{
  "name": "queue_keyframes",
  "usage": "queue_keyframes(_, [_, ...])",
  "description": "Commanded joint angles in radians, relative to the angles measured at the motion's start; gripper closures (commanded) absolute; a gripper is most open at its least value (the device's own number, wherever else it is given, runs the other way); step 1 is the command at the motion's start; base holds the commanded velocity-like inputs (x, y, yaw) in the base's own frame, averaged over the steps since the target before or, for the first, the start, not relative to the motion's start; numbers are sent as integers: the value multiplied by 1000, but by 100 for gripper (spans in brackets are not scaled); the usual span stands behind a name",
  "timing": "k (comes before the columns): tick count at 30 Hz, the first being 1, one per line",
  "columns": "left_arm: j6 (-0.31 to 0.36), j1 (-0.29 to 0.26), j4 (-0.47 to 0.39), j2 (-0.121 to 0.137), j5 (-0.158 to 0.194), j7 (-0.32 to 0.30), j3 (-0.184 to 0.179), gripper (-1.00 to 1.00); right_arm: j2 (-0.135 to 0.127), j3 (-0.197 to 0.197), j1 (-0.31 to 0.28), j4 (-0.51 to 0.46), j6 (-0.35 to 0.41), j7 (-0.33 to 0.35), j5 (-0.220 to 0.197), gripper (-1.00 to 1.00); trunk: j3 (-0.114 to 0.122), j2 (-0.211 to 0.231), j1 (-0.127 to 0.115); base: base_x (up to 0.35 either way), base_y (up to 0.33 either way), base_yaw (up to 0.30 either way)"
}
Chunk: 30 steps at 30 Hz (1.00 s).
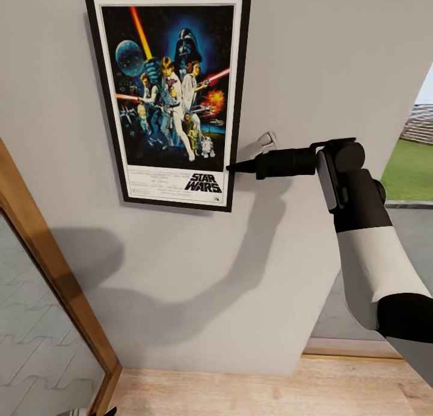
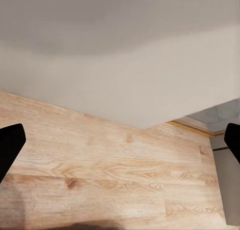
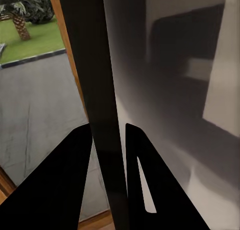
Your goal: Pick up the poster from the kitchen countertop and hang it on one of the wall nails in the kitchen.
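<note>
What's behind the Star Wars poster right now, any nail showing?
Behind the black-framed Star Wars poster only plain grey wall shows. The frame covers whatever lies behind it, so no nail can be seen. The right gripper pinches the poster's right edge.

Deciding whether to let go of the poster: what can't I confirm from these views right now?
- Nail and hanging point: hidden behind the poster; its top edge is cut off by the head view's frame.
- Whether the poster carries itself: cannot tell; the right gripper pinches its frame edge, seen edge-on between the fingers in the right wrist view.
- Left gripper: fingertips at the frame edges, open over the wooden floor.
</note>
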Motion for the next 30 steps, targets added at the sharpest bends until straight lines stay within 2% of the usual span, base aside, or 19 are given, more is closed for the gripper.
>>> queue_keyframes(1, [-6,-1,0,0,7,-2,-8,-100,-1,1,-1,0,9,3,-1,100,-2,-2,1,3,0,0])
queue_keyframes(18, [-6,-1,0,0,7,-2,-8,-100,-1,1,-1,-1,9,3,-2,100,-2,-2,1,29,0,0])
queue_keyframes(20, [-6,8,-1,-11,9,1,-8,-100,0,-2,10,-5,7,4,-8,100,-2,-2,1,0,0,0])
queue_keyframes(30, [-6,8,-1,-11,9,1,-8,-100,0,-2,9,-5,7,4,-8,100,-2,-2,1,0,0,0])
